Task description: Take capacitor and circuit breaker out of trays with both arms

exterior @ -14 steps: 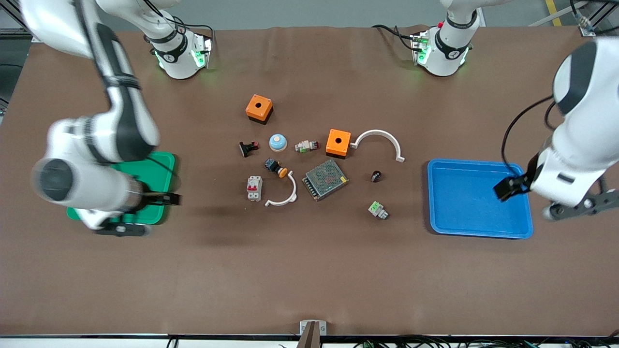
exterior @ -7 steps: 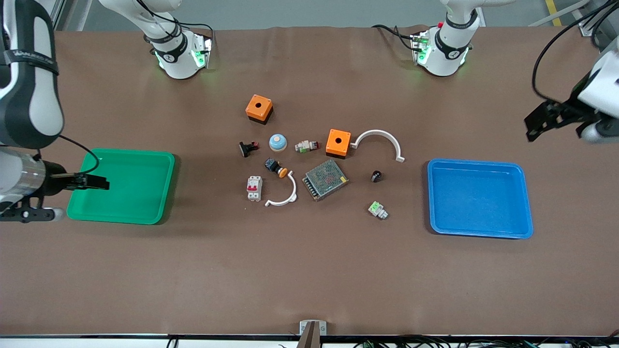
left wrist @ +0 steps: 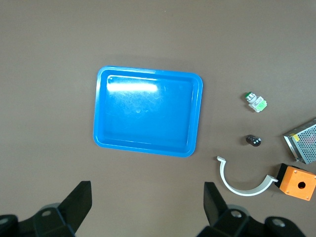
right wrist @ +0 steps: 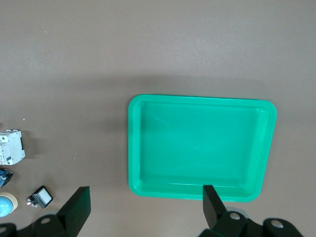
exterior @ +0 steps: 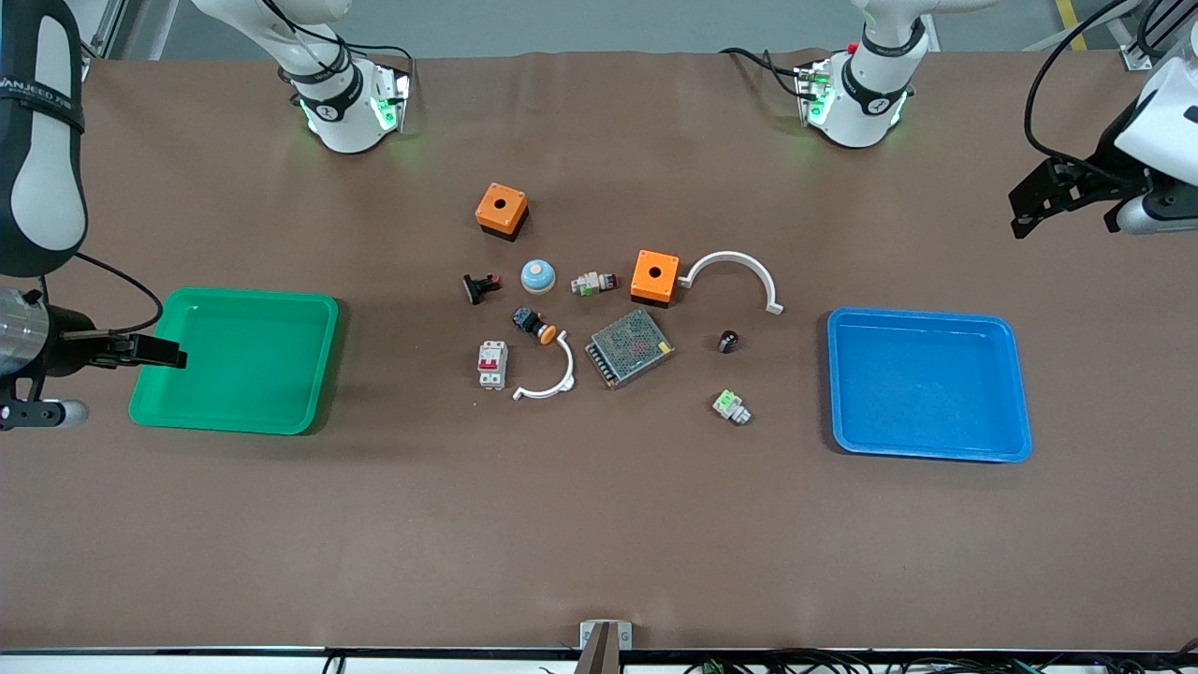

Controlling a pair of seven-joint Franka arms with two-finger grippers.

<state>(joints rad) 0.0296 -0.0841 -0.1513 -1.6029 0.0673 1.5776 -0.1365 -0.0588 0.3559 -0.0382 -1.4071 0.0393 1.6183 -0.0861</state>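
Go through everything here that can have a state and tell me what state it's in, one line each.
left gripper: open, holding nothing, over bare table at the left arm's end
right gripper: open, holding nothing, by the green tray's edge
capacitor: on the table, untouched
breaker: on the table, untouched
blue tray: nothing in it
green tray: nothing in it

Both arms run off the front view's side edges, so most of each is cut off; only part of the right end effector [exterior: 154, 353] and left end effector [exterior: 1034, 201] shows. In the wrist views, the mesh box [left wrist: 303, 146] and a blue-domed part [right wrist: 7, 205] are clipped by the frame. The capacitor [exterior: 727, 341] appears too small for its markings to be read.
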